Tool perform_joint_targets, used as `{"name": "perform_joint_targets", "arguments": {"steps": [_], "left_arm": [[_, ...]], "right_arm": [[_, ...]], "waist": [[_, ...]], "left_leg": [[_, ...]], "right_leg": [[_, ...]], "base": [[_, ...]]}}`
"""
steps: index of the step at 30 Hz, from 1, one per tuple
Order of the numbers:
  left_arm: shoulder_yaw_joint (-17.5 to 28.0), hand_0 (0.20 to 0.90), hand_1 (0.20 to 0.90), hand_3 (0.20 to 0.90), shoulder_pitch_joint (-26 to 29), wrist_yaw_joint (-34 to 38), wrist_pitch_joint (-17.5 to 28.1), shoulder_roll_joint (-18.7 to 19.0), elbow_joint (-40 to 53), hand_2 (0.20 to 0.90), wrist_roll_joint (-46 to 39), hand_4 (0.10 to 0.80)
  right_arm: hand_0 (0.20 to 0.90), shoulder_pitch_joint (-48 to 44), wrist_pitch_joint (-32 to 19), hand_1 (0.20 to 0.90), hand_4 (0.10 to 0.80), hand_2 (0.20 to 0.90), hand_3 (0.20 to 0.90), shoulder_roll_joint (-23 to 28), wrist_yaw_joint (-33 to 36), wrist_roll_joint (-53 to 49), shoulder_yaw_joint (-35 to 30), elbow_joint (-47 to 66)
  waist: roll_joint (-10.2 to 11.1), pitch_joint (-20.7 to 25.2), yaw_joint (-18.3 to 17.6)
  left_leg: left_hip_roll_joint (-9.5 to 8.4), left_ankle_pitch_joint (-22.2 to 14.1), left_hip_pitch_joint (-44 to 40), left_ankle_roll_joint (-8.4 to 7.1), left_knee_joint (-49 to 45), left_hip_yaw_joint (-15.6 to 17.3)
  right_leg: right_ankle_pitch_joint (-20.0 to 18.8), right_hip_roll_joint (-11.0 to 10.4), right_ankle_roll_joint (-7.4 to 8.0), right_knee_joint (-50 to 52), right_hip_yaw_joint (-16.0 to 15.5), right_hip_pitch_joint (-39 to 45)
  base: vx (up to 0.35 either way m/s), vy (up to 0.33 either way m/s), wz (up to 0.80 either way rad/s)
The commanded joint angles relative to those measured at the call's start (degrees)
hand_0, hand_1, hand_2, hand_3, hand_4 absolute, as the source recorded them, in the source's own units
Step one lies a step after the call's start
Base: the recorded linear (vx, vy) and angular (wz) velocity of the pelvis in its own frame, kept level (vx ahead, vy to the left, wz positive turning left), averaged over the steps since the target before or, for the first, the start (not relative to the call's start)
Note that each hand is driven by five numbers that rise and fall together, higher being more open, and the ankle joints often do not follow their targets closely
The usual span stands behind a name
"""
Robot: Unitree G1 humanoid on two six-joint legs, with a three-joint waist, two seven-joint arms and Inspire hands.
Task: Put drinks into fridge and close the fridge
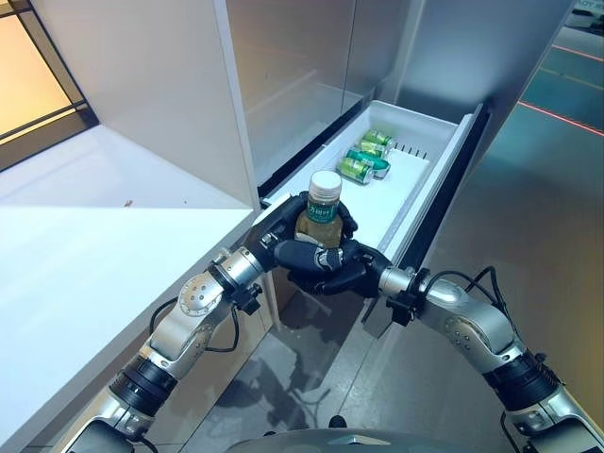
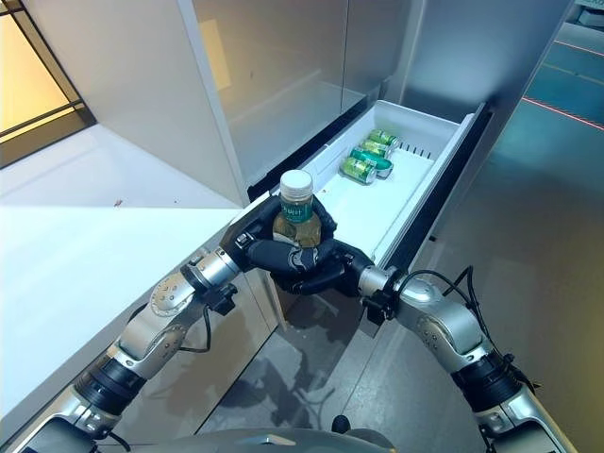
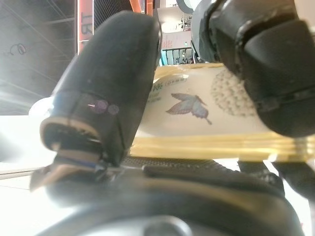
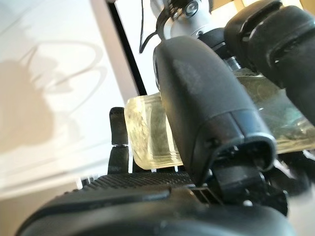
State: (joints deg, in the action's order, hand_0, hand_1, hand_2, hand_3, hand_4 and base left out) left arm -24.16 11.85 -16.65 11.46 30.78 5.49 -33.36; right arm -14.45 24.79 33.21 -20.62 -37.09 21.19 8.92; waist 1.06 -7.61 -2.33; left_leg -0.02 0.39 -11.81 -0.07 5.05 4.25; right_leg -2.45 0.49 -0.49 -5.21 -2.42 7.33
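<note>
A bottle (image 1: 321,215) of yellowish drink with a white cap stands upright between both hands, at the near end of the open fridge drawer (image 1: 429,160). My left hand (image 1: 283,226) is curled round it from the left, and my right hand (image 1: 335,269) is curled round its lower part from the right. In the left wrist view the label with a butterfly (image 3: 197,105) lies between thumb and fingers. In the right wrist view the bottle's base (image 4: 147,132) sits behind my thumb. Green cans (image 1: 366,156) lie at the drawer's far end.
The white counter (image 1: 85,274) stretches to the left, with a white cabinet wall (image 1: 142,85) above it. The drawer's dark front panel (image 1: 453,189) juts out on the right over the grey floor (image 1: 528,217).
</note>
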Motion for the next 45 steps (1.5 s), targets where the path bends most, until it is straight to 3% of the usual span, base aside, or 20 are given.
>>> {"name": "perform_joint_targets", "arguments": {"steps": [1, 9, 15, 21, 24, 30, 37, 41, 45], "left_arm": [[0.4, 0.9, 0.9, 0.9, 9.8, 0.9, 9.8, -3.0, 2.5, 0.9, 1.5, 0.8], [1.1, 0.9, 0.9, 0.9, 8.1, 5.2, 9.5, -5.1, -3.4, 0.9, 4.9, 0.8], [0.0, 0.9, 0.9, 0.9, 3.1, 3.8, 4.4, -4.9, -7.3, 0.9, 1.6, 0.8], [-3.7, 0.9, 0.9, 0.9, -4.3, -1.0, -2.8, -3.3, -10.7, 0.9, -3.3, 0.8], [-6.1, 0.9, 0.9, 0.9, -7.0, -4.0, -5.5, -1.8, -13.0, 0.9, -1.3, 0.8], [-9.3, 0.9, 0.9, 0.9, -7.2, -5.9, -6.6, 0.4, -20.1, 0.9, 0.4, 0.8], [-9.3, 0.9, 0.9, 0.9, -6.9, -4.7, -3.5, -0.4, -32.5, 0.9, 1.7, 0.8], [-6.1, 0.9, 0.9, 0.9, -7.3, -3.0, -1.3, -1.5, -38.6, 0.9, 4.1, 0.8], [-3.3, 0.9, 0.9, 0.9, -7.6, -1.1, -1.4, -2.3, -42.0, 0.9, 4.9, 0.8]], "right_arm": [[0.3, -11.5, -8.7, 0.3, 0.1, 0.3, 0.2, -0.9, 6.6, -3.4, -4.8, 3.7], [0.3, -21.6, -10.6, 0.3, 0.1, 0.3, 0.2, 0.7, 22.9, -5.5, -12.4, -4.2], [0.3, -28.5, -10.0, 0.3, 0.1, 0.3, 0.2, 7.8, 28.8, -10.7, -17.1, -19.6], [0.3, -32.6, -14.5, 0.3, 0.1, 0.3, 0.2, 14.0, 26.6, -9.2, -16.9, -38.5], [0.3, -35.1, -16.1, 0.3, 0.1, 0.3, 0.2, 16.2, 26.1, -5.7, -14.9, -45.8], [0.3, -42.7, -18.9, 0.3, 0.1, 0.3, 0.2, 18.7, 25.2, 0.2, -9.0, -57.2], [0.3, -48.4, -15.3, 0.3, 0.1, 0.3, 0.2, 20.3, 26.2, 8.7, -5.2, -67.3], [0.3, -48.1, -9.3, 0.3, 0.1, 0.3, 0.2, 21.3, 25.0, 15.8, -3.7, -68.8], [0.3, -47.7, -6.7, 0.3, 0.1, 0.3, 0.2, 22.3, 23.3, 22.9, -1.3, -68.8]], "waist": [[0.3, 3.5, -0.5], [0.7, 3.3, 0.5], [1.4, 3.2, 3.0], [1.6, 1.6, 6.2], [1.3, -0.1, 7.6], [-0.1, -4.2, 9.5], [-2.4, -10.6, 11.4], [-3.3, -13.9, 11.6], [-3.7, -16.0, 11.5]], "left_leg": [[-1.28, -2.7, 2.4, 1.2, -0.2, -1.5], [-1.3, -3.0, 2.9, 1.08, -1.0, -1.9], [-1.41, -3.2, 3.5, 0.75, -1.8, -2.8], [-1.26, -3.4, 4.4, 0.15, -3.2, -4.3], [-1.25, -3.1, 6.4, -0.13, -4.5, -5.2], [-1.25, -1.7, 11.6, -0.56, -6.1, -6.8], [-1.36, -0.2, 17.2, -0.69, -7.3, -8.4], [-1.39, 0.5, 19.8, -0.46, -7.8, -8.6], [-1.4, 0.6, 20.8, -0.08, -8.0, -8.3]], "right_leg": [[5.1, 0.2, 3.11, 4.4, -2.8, 0.0], [5.2, 0.4, 2.54, 4.8, -3.3, -0.2], [5.6, 0.3, 2.06, 4.9, -4.9, 0.2], [6.4, -0.1, 1.59, 5.7, -7.3, 0.5], [6.7, -0.4, 1.21, 6.7, -8.3, -0.7], [6.8, -0.7, 0.6, 8.6, -9.8, -4.9], [6.8, -1.3, -0.08, 10.8, -11.7, -10.1], [6.6, -1.7, -0.24, 12.5, -12.2, -13.3], [6.7, -1.9, -0.33, 14.1, -12.1, -15.2]], "base": [[0.0, 0.0, 0.0], [0.0, 0.0, 0.0], [0.038, -0.02, 0.09], [0.061, -0.029, 0.17], [-0.023, -0.023, 0.3], [-0.113, -0.013, 0.27], [-0.086, -0.018, 0.19], [-0.04, -0.004, 0.15], [-0.016, 0.006, 0.06]]}}
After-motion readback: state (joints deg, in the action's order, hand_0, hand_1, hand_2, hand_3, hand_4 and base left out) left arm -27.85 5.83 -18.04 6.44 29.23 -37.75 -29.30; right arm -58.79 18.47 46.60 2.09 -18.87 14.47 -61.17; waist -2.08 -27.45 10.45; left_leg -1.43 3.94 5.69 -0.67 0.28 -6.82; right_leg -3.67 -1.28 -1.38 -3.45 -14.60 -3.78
